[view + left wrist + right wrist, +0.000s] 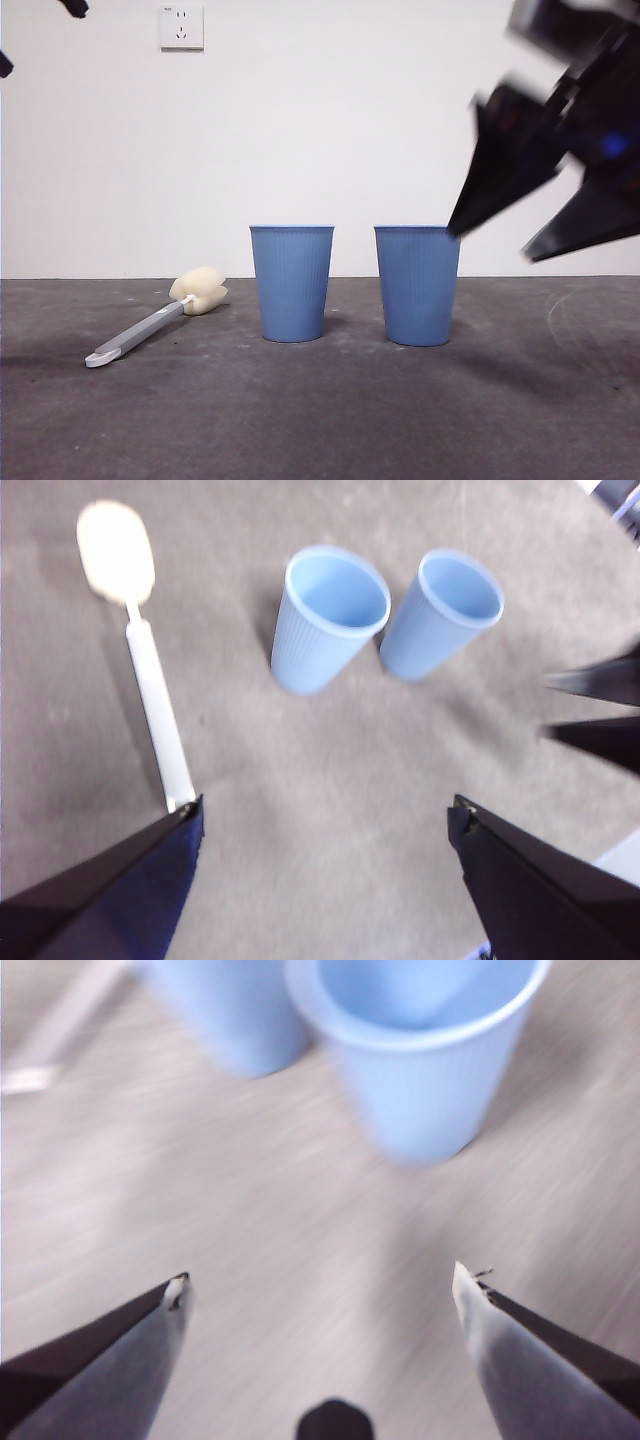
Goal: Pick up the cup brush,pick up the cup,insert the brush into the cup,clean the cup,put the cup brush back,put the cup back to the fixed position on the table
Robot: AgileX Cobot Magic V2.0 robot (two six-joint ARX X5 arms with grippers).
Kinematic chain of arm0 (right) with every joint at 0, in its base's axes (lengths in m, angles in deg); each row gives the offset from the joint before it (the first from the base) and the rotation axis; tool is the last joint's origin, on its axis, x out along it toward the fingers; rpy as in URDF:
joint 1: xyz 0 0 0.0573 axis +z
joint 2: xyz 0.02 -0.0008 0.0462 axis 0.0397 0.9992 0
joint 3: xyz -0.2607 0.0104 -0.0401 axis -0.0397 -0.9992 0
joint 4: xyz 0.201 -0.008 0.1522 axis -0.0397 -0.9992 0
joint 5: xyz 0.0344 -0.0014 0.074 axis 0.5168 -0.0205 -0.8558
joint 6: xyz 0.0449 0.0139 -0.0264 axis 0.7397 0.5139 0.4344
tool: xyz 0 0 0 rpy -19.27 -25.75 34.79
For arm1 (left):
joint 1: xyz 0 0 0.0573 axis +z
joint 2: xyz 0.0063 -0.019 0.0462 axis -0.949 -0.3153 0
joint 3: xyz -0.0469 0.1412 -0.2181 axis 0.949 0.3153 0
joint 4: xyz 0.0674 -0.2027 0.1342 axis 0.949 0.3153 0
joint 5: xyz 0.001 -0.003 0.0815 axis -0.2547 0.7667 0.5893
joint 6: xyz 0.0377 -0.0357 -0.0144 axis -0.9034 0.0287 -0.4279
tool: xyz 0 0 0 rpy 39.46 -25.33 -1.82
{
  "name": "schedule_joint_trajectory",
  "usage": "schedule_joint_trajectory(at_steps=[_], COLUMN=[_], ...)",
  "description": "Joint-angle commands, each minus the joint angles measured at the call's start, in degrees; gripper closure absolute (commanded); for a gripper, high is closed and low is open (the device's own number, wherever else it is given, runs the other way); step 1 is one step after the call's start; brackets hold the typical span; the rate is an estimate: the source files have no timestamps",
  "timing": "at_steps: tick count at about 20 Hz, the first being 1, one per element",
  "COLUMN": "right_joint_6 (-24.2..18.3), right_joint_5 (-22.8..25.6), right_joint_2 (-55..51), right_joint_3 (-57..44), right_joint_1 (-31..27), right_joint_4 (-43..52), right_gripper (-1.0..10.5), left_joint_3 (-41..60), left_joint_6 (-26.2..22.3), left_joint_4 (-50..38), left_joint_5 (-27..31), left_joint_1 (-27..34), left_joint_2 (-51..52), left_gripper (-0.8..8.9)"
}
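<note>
Front view, left to right: grey-handled cup brush with cream sponge head (160, 321) lies flat on the dark grey matte table (320, 420); a narrower blue ribbed tumbler (291, 283) stands upright; the blue ribbed plastic cup (417, 285) stands beside it, apart. Right gripper (535, 225), blurred, jaws spread, nears the cup's rim. Left gripper (325, 815) hangs spread and empty above the table.

No legible text, labels, brands or numbers in any view. The two blue tumblers (291, 282) (417, 284), the cup brush (160, 318) and the table (330, 420) carry no markings. The white wall socket (181, 27) shows only its slots, no readable print.
</note>
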Motion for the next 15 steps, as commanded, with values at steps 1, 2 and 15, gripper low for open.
schedule_joint_trajectory(at_steps=[1,2,15], right_joint_6=[2.86,2.49,1.05], right_joint_5=[-2.78,-3.5,-3.67], right_joint_2=[-8.2,-11.41,-22.38], right_joint_3=[0.59,1.57,18.4], right_joint_1=[0.11,0.11,0.11], right_joint_4=[-11.89,-17.59,-41.81], right_gripper=[5.1,5.1,8.4], left_joint_3=[0.72,0.72,0.72], left_joint_6=[-1.68,-2.12,-3.15], left_joint_4=[1.62,2.32,7.02], left_joint_5=[-0.24,-0.35,-6.97], left_joint_1=[-0.15,-0.15,-0.15], left_joint_2=[0.09,0.09,0.09], left_gripper=[4.06,4.06,4.85])
